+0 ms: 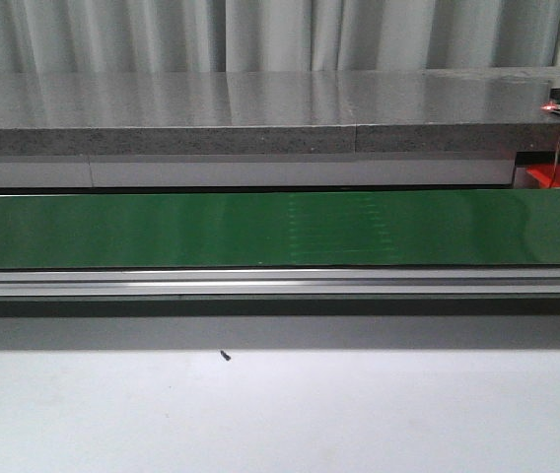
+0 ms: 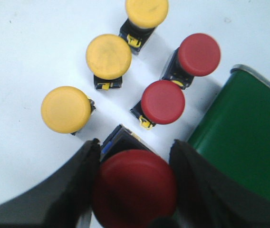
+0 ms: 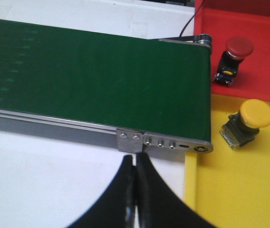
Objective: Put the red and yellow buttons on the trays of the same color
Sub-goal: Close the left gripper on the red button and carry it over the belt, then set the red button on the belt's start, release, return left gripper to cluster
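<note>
The left gripper [image 2: 134, 190] has its fingers [image 2: 73, 190] clamped on a red button [image 2: 135, 187], cap facing the wrist camera. Right gripper [image 3: 135, 199] is pressed closed, empty. No legible writing.

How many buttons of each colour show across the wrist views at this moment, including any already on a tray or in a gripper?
Red buttons: 4. One in the left gripper, two on the white table, one on the red tray.
Yellow buttons: 4. Three on the white table, one on the yellow tray.
Total: 8 buttons.
</note>
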Robot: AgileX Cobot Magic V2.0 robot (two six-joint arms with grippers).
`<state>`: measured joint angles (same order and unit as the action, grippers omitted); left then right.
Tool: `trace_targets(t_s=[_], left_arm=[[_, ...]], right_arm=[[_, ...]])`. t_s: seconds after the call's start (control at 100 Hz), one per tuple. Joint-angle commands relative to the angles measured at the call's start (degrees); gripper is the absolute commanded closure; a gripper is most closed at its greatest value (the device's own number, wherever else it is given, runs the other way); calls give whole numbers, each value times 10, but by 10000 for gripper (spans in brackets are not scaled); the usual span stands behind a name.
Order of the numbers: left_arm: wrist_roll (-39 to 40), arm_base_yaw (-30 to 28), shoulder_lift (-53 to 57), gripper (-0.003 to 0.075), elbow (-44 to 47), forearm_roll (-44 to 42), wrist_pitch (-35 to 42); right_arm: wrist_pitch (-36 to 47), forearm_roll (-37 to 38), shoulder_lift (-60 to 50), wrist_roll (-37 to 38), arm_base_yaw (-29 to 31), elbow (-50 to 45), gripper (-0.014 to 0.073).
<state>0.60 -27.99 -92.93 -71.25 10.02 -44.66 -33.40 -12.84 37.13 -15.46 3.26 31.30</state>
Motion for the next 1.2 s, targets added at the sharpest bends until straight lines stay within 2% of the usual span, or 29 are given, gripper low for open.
trace_targets(t_s=[0.0,0.33,0.65,0.72,0.86,0.93,0.98,1.19], left_arm=[[-3,22,40,541,-16,10,8],[-6,101,33,541,-16,10,21],[-6,123,-14,534,-16,27,28],[-15,125,-14,477,-16,30,28],[-54,125,-14,241,-16,71,21],[-67,125,-11,160,-16,92,21],[-69,125,-7,139,-16,102,24],[-72,119,28,155,-16,116,31]], right_arm=[[32,-6,-3,-5,0,15,715],[32,-6,-3,-5,0,15,715],[32,-6,-3,-5,0,15,715],[32,-6,-3,-5,0,15,715],[32,-6,-3,-5,0,15,715],[32,-6,-3,-5,0,15,715],[32,-6,-3,-5,0,15,715],[32,-6,-3,-5,0,15,715]])
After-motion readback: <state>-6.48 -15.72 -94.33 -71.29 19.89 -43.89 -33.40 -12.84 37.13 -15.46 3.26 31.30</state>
